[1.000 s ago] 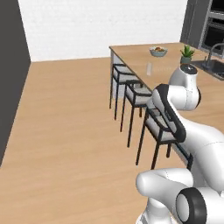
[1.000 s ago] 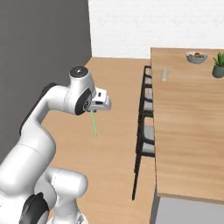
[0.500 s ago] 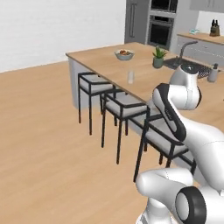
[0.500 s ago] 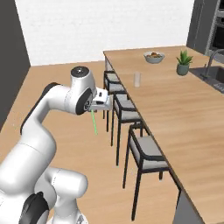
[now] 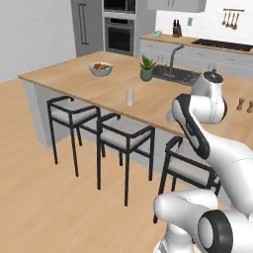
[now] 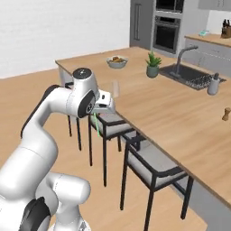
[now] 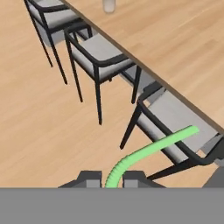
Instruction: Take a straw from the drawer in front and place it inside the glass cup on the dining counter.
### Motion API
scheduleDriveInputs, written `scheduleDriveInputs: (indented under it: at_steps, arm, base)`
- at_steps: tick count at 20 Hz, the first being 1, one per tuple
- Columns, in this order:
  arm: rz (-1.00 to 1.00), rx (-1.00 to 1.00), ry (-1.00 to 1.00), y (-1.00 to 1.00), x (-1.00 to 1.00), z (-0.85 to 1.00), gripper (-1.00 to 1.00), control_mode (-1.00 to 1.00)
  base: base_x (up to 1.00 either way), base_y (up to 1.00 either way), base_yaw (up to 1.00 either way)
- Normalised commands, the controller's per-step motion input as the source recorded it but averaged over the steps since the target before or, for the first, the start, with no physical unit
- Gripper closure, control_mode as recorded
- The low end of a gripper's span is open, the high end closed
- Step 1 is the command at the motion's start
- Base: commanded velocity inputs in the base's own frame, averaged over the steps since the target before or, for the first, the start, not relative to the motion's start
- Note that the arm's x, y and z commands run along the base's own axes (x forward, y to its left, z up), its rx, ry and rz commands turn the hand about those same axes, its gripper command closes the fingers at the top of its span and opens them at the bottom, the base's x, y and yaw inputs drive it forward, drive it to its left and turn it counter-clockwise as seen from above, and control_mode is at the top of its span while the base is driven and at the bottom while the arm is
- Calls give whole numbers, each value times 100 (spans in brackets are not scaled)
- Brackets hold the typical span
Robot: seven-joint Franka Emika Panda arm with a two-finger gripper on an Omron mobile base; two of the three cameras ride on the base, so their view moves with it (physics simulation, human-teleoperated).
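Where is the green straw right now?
The straw is pinched in the gripper, held out over the floor beside the stools. In the right base view it hangs down from the hand, short of the counter with the cup.

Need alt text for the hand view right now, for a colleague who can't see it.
The gripper is shut on a bright green straw that curves up and to the right over the wood floor. Dark-framed stools line the edge of the dining counter, and the glass cup stands at the top.
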Motion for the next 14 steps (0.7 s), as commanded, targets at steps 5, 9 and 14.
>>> scheduleDriveInputs:
  at_steps: [5,9,14]
  arm:
    - [0,0,0,0,0,0,100,100]
    - [0,0,0,0,0,0,100,100]
    - [0,0,0,0,0,0,100,100]
  base:
    - [36,91,-59]
    - [21,95,-57]
    - [10,99,-54]
